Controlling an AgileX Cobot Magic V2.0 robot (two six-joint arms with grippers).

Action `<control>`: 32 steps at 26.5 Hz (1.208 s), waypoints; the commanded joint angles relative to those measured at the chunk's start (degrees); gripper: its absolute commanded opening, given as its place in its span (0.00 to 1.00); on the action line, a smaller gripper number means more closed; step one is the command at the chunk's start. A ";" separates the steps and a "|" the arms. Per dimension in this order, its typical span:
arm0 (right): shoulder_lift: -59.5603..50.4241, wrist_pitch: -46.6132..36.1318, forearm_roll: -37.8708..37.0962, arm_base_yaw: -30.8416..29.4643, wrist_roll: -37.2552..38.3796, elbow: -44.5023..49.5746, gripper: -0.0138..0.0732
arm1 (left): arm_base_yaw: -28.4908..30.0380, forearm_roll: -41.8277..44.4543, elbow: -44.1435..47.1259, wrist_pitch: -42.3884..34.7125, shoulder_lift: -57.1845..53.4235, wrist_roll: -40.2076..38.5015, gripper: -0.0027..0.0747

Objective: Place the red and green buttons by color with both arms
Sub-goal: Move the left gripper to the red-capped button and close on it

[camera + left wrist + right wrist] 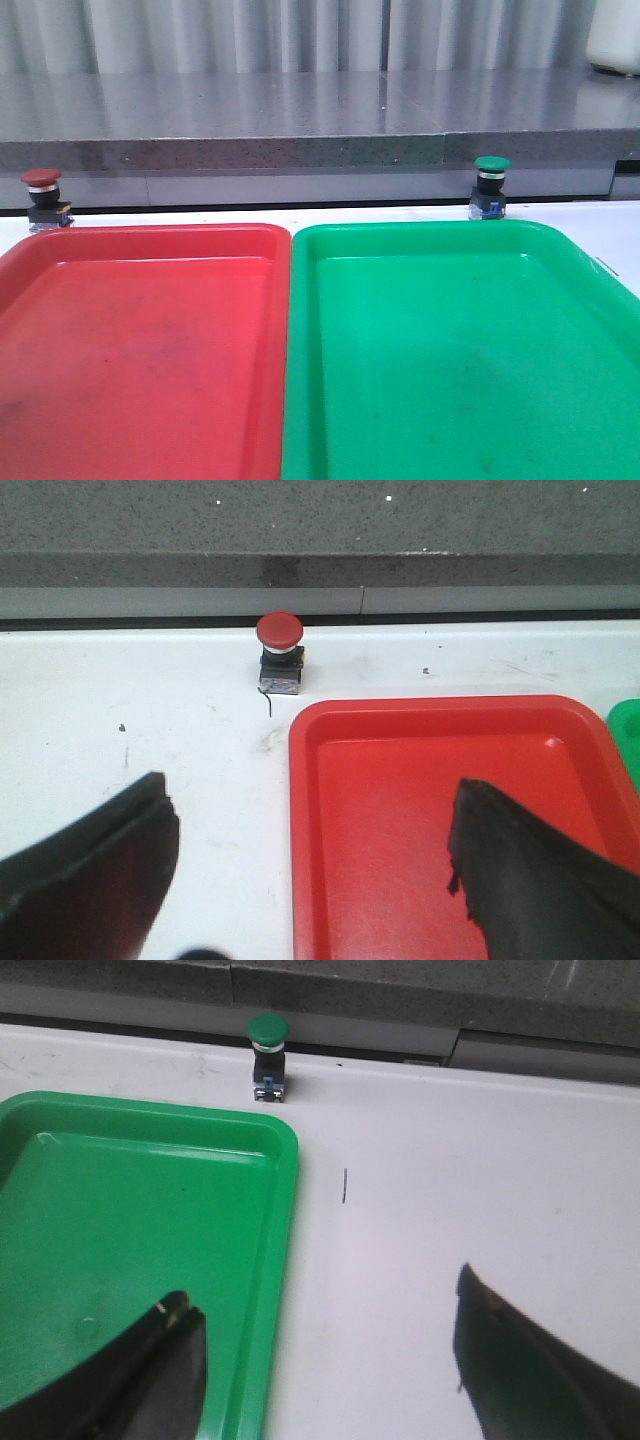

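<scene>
Both end effectors, left (310,870) and right (325,1360), spread wide, appear only in wrist views.

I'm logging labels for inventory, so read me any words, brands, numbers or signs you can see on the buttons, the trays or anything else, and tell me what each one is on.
None readable.
Red button: no marking on the cap; nothing legible on the body.
Green button: cap plain; base too small to read.
Red tray and green tray: no lettering visible.
</scene>
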 commanded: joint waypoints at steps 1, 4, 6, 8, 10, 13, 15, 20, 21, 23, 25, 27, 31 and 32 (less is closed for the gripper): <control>0.46 -3.82 -0.19 -0.24 -0.66 -1.87 0.78 | -0.48 2.00 -6.76 -4.13 7.54 0.08 0.74; 0.46 -3.82 -0.19 -0.24 -0.66 -1.87 0.78 | 0.70 3.12 -12.01 -3.77 16.12 0.08 0.74; 0.46 -3.82 -0.19 -0.24 -0.66 -1.87 0.78 | 2.66 1.76 -15.70 -3.03 21.57 0.08 0.74; 0.46 -3.82 -0.19 -0.24 -0.66 -1.87 0.78 | 4.57 -0.33 -19.37 -2.43 26.32 0.08 0.74; 0.46 -3.82 -0.19 -0.24 -0.66 -1.87 0.78 | 5.78 -1.54 -22.89 -2.17 31.26 0.20 0.74; 0.46 -3.82 -0.19 -0.24 -0.66 -1.87 0.78 | 6.02 -1.97 -27.68 -0.47 37.79 0.43 0.74; 0.46 -3.82 -0.19 -0.24 -0.66 -1.87 0.78 | 5.92 -2.73 -30.65 0.28 41.82 0.68 0.74; 0.46 -3.82 -0.19 -0.24 -0.66 -1.87 0.78 | 5.92 -3.13 -36.42 1.04 49.97 1.85 0.74; 0.46 -3.82 -0.19 -0.24 -0.66 -1.87 0.78 | 5.92 -3.35 -37.31 1.04 51.23 1.85 0.74; 0.46 -3.82 -0.19 -0.24 -0.66 -1.87 0.78 | 5.92 -4.02 -38.91 0.74 53.85 1.85 0.74; 0.46 -3.82 -0.19 -0.24 -0.66 -1.87 0.78 | 5.92 -5.65 -39.88 -0.36 56.05 1.85 0.74; 0.46 -3.82 -0.19 -0.24 -0.66 -1.87 0.78 | 5.92 -6.99 -40.45 -2.03 57.69 1.85 0.74; 0.46 -3.82 -0.19 -0.24 -0.66 -1.87 0.78 | 5.92 -7.88 -41.76 -4.83 60.74 1.85 0.74; 0.46 -3.82 -0.19 -0.24 -0.66 -1.87 0.78 | 5.92 -7.88 -41.76 -5.75 60.99 1.85 0.74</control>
